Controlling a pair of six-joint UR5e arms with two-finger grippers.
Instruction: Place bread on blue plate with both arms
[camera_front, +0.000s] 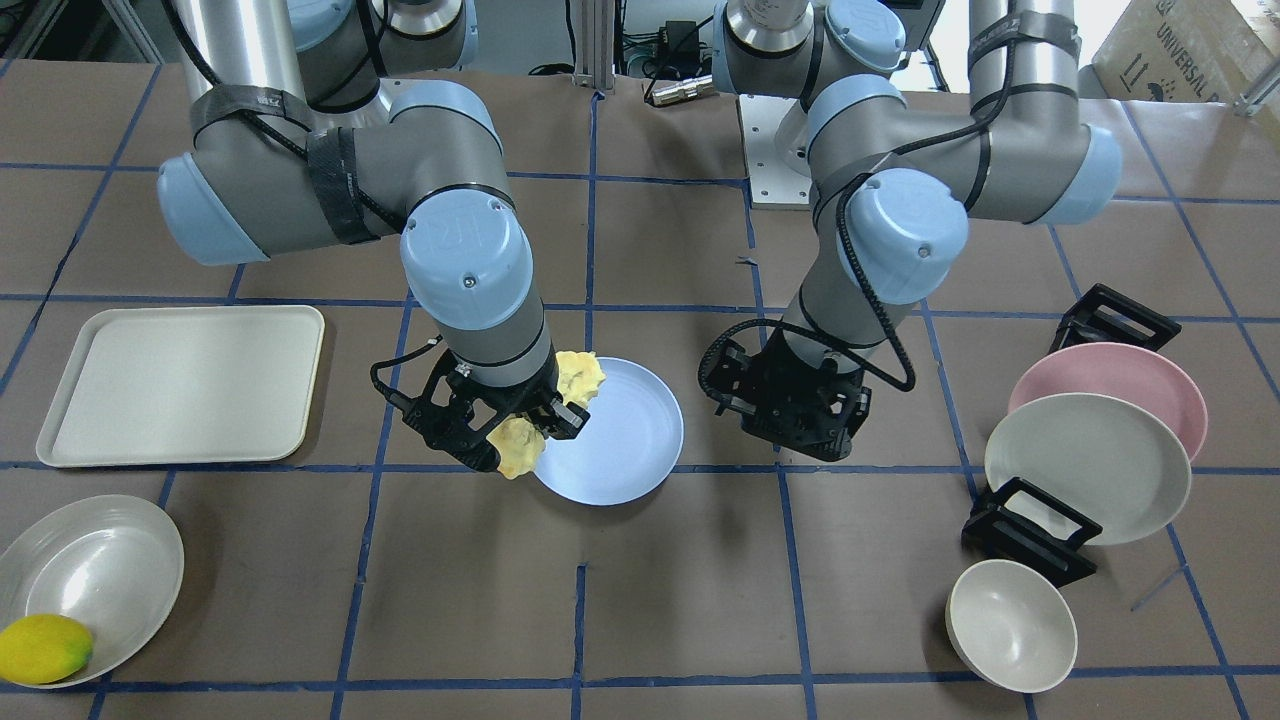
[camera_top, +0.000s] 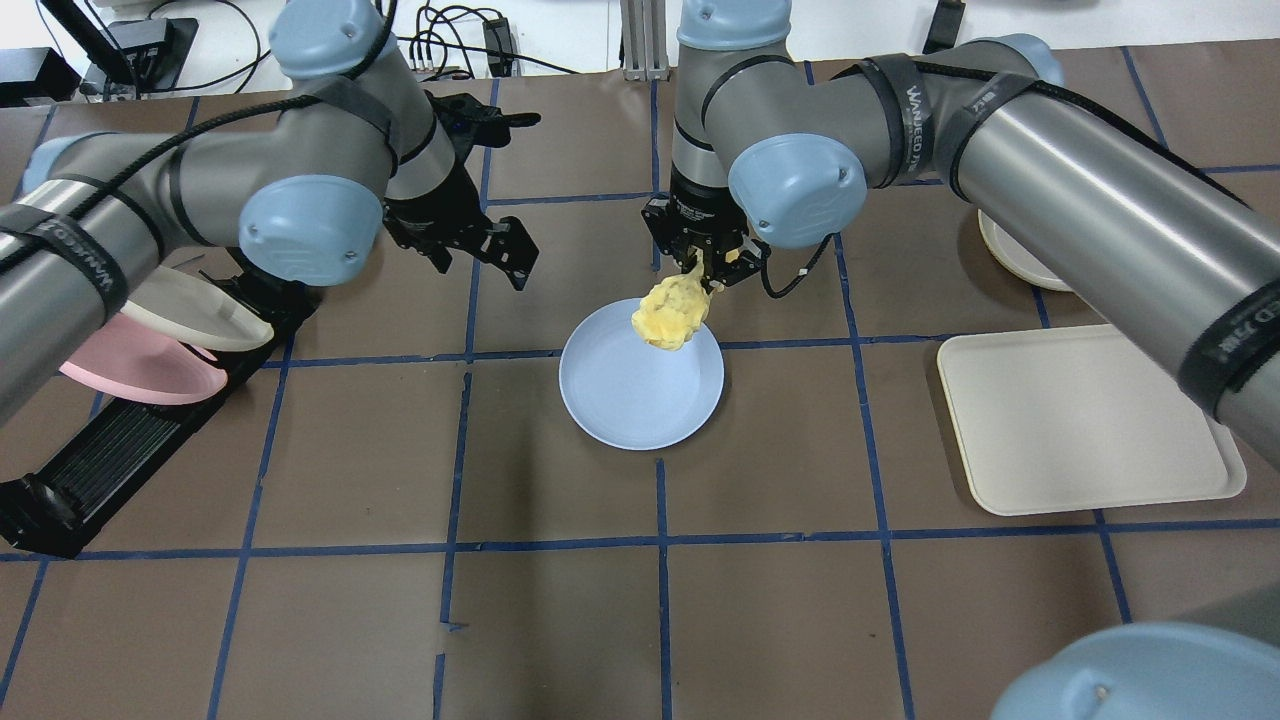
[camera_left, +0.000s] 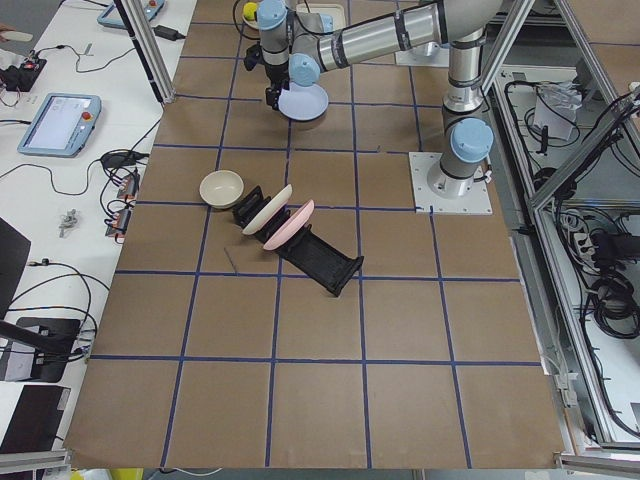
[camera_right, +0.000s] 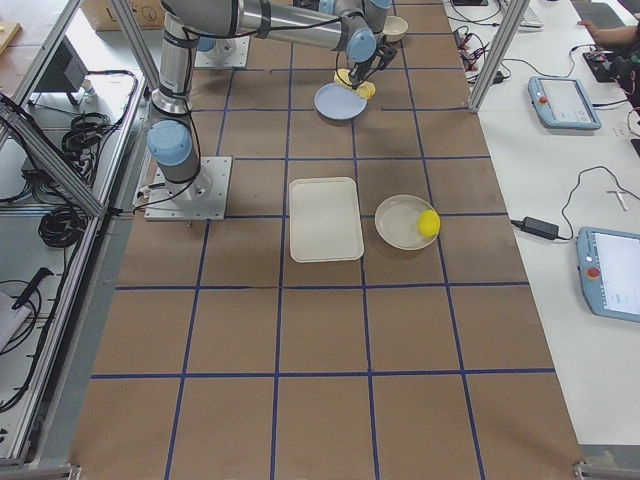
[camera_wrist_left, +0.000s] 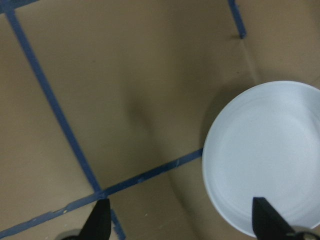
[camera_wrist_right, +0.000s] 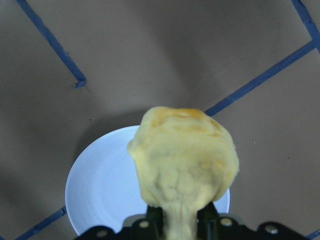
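Right gripper (camera_top: 703, 272) has its jaws starting to open around the middle of the soft, bumpy pale-yellow bread loaf (camera_top: 672, 312), dangling it over the round matte pale-blue plate's (camera_top: 630, 400) rim, probably beginning the drop. Left gripper (camera_top: 480, 250) hangs beside the plate, jaws spread, holding nothing, maybe ready to help.

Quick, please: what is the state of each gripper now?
Left gripper: open, holding nothing, beside the blue plate.
Right gripper: starting to open around the bread, above the plate's edge.

three plates (camera_front: 640, 440), two bowls (camera_front: 1010, 625), one tray (camera_front: 185, 385)
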